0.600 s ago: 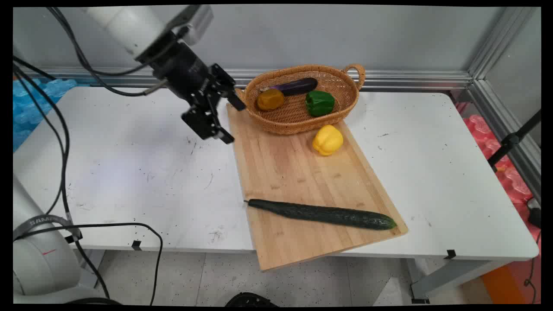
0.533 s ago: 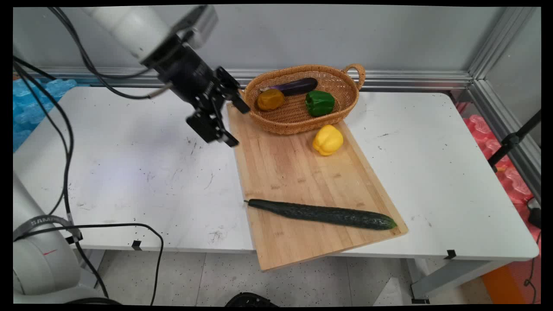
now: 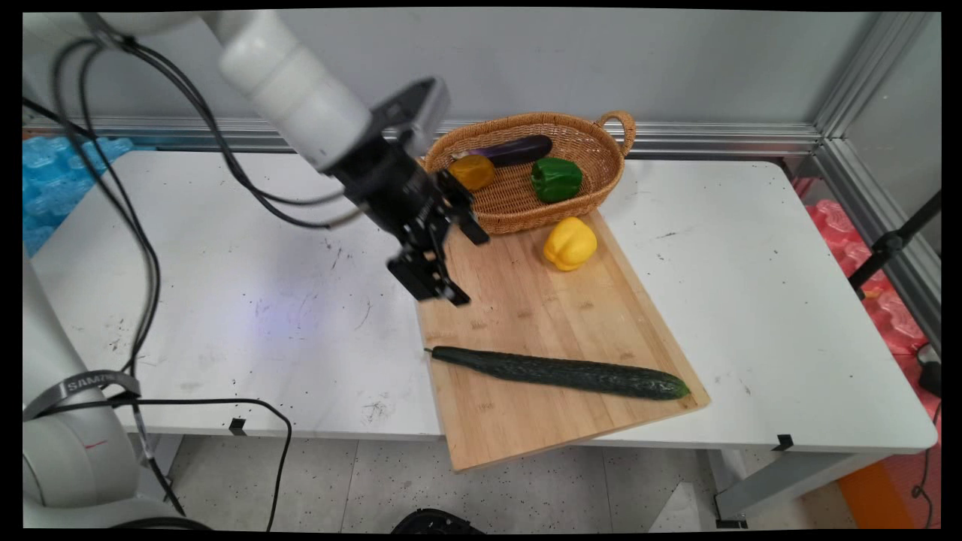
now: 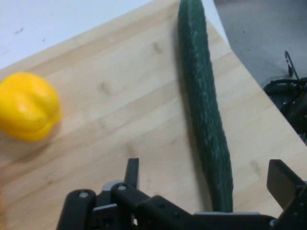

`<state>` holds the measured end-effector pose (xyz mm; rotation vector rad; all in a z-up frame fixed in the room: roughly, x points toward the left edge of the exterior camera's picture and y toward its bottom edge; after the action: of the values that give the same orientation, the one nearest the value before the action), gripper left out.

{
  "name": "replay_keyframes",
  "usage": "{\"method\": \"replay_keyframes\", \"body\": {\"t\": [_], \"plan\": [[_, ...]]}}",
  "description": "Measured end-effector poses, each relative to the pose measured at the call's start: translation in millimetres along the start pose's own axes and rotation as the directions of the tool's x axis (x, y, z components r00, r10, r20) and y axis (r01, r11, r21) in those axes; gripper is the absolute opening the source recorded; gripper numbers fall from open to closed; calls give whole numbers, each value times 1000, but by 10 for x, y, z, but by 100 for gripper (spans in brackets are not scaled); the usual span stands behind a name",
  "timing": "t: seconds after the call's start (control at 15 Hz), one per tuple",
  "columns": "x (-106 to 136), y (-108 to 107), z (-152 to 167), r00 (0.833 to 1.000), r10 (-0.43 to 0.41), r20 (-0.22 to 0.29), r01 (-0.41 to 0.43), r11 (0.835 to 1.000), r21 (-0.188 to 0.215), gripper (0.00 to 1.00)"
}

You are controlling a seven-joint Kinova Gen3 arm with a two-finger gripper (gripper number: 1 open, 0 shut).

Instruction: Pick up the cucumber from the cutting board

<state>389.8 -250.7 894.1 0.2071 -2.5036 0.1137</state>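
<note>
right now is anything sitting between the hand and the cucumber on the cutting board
Nothing visible does. The hand hangs open above the cutting board, and only bare wood lies between it and the cucumber. The yellow bell pepper sits off to the side, nearer the basket.

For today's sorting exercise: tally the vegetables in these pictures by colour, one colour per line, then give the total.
Yellow: 1, yellow pepper on the board
Green: 2, cucumber on the board, green pepper in the basket
Orange: 1, orange pepper in the basket
Purple: 1, eggplant in the basket
Total: 5
</note>
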Motion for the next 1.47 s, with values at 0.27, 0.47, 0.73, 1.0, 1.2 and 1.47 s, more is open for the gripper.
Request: {"method": "replay_keyframes", "body": {"t": [0.27, 0.47, 0.73, 1.0, 1.2, 1.47], "plan": [[74, 58, 431, 1000, 10, 7, -10, 1000, -19, 100], [108, 100, 708, 1000, 13, 16, -13, 999, -29, 100], [151, 143, 1087, 999, 20, 31, -19, 999, -33, 100], [189, 168, 1384, 999, 20, 48, -19, 999, -26, 100], [220, 180, 1568, 998, 13, 60, -12, 1000, -19, 100], [256, 194, 1767, 997, 9, 71, -9, 1000, -12, 100]]}}
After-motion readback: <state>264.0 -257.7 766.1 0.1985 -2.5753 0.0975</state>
